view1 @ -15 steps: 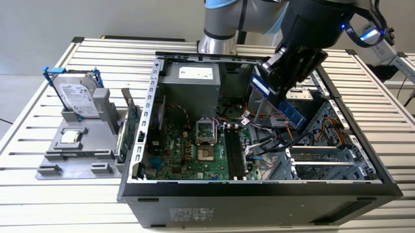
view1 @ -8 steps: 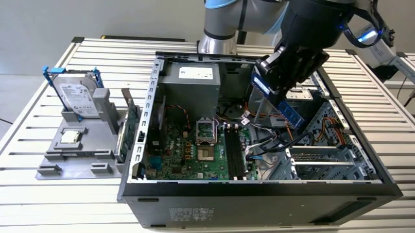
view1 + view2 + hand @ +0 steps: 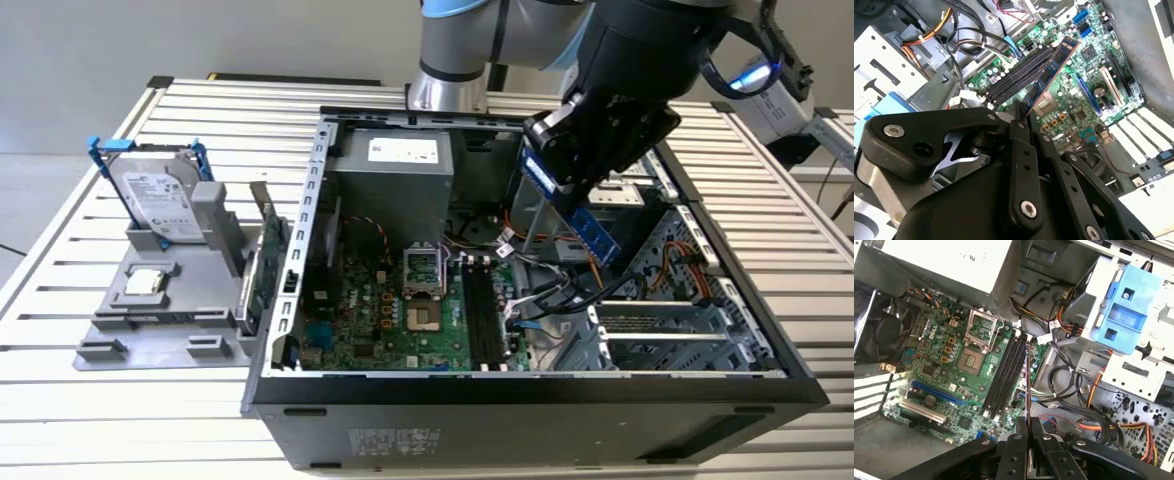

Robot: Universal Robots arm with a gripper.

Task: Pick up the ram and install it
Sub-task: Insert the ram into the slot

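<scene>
We see the hand (image 3: 1021,120) clamped on the ram (image 3: 1051,70), the stick tilted above the black slots (image 3: 1004,82), inside the open computer case (image 3: 534,420) on our bench (image 3: 80,420)

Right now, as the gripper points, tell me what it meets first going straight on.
Probably the black memory slots on the motherboard: the gripper points into the case, and the ram in its fingers would touch first. Depth is unclear.

The work surface was a slatted aluminium table (image 3: 120,420) under even light. A plain grey wall (image 3: 200,35) stood behind it; grey floor (image 3: 24,200) showed at the exterior view's left
</scene>
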